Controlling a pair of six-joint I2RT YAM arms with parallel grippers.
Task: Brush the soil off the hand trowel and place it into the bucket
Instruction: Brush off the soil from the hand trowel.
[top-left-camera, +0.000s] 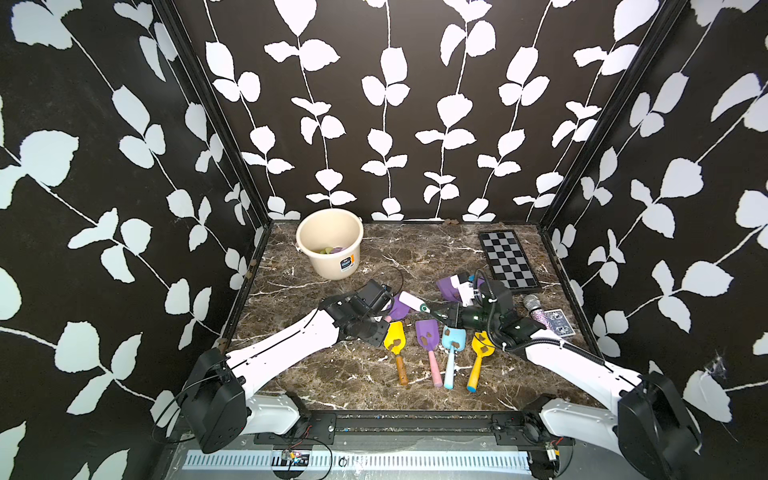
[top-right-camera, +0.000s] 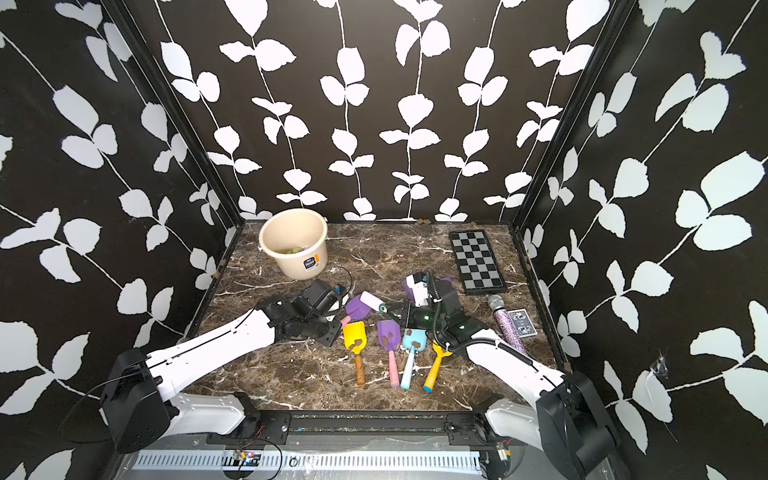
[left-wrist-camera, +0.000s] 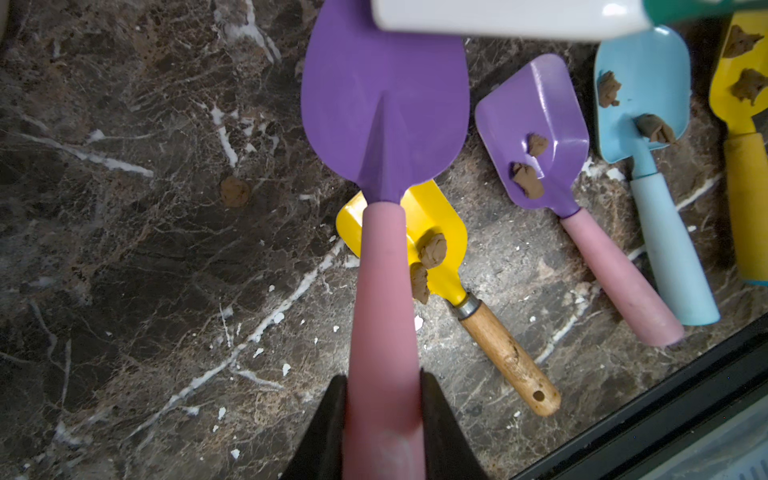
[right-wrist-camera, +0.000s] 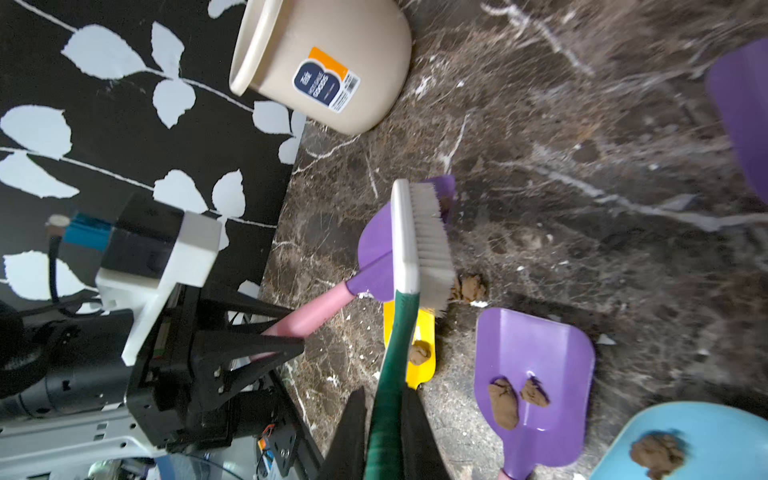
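Hand trowel (left-wrist-camera: 384, 104) (purple rounded blade, pink handle) hangs above the marble tabletop (left-wrist-camera: 124, 249), clamped by the left gripper (left-wrist-camera: 383, 388). The right gripper (right-wrist-camera: 384, 399) pinches a white-bristled, green-handled brush (right-wrist-camera: 424, 241) by its handle; the cream plastic bucket (top-left-camera: 326, 264) stands well apart.

You had checkered board (top-left-camera: 509, 259) flat at far right of marble tabletop (top-left-camera: 415, 249). Glitter microphone (top-left-camera: 540, 313) lay nearer you, just beside patterned card box (top-left-camera: 562, 323). Leaf-print wallpaper (top-left-camera: 374, 104) ringed your workspace.
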